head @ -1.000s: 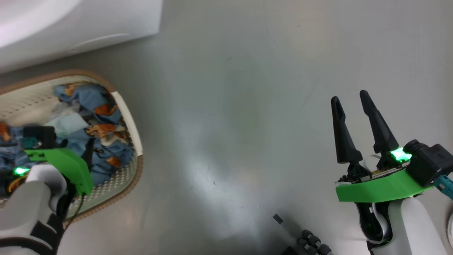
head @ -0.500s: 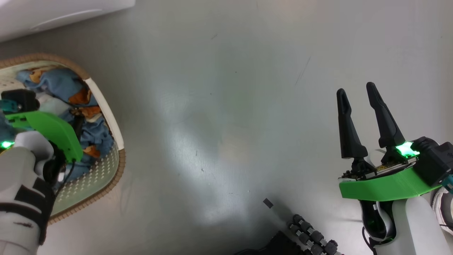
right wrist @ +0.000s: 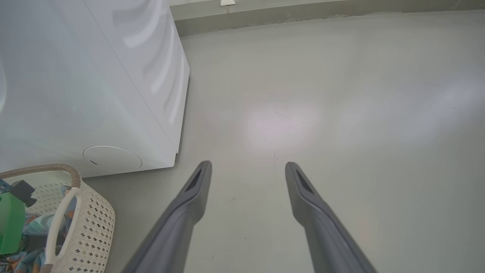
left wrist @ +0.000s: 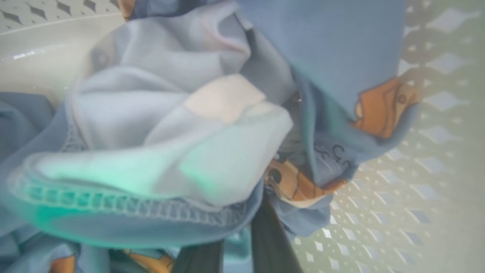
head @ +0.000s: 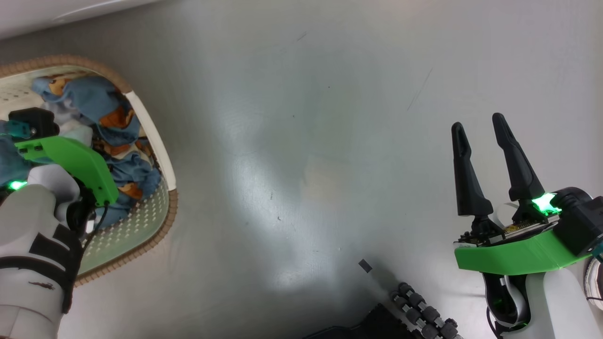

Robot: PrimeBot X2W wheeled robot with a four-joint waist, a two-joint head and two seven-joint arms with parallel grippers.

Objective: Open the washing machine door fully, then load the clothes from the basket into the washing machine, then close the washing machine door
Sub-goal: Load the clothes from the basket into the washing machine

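Reaching into the basket (head: 141, 226), your left claw (left wrist: 237, 246) has just pinched the clothes (left wrist: 170, 144); right claw (head: 479, 123) hangs spread wide. Lift next.

right gripper (right wrist: 248, 167) hung out over the grey floor (right wrist: 360, 113), its two dark fingers (right wrist: 189, 201) spread wide and bare floor showing between them. off to the view's left stood the white washing machine (right wrist: 94, 87), with a round cap (right wrist: 112, 158) low on its near face. down in the lower left corner sat the basket (right wrist: 93, 227), blue clothes (right wrist: 36, 226) inside, and a green bracket (right wrist: 9, 223) was dipped in over them.
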